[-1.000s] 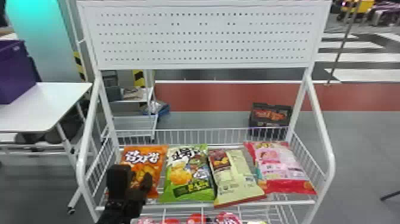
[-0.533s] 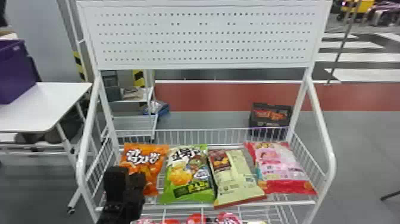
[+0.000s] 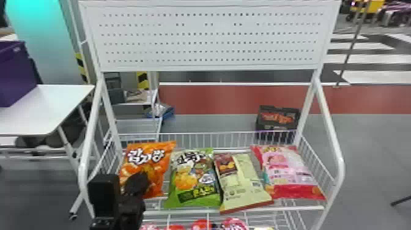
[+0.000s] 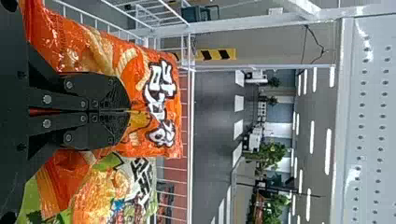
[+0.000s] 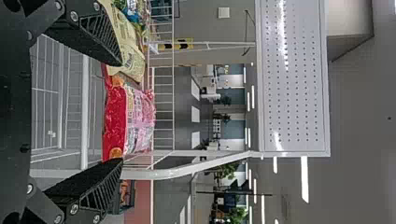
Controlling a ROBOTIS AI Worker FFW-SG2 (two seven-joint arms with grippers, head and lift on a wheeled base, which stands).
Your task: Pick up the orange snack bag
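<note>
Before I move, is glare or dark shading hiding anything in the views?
Left wrist view: small white highlights on the orange snack bag, brighter streaks on the pegboard. Right wrist view: similar pegboard streaks, plus bright ceiling light strips. Head view: the left gripper reads nearly black, its surface detail mostly lost.

Left pincer (image 3: 137,182) closed, fingers together; right pincer (image 5: 122,112) spread wide
</note>
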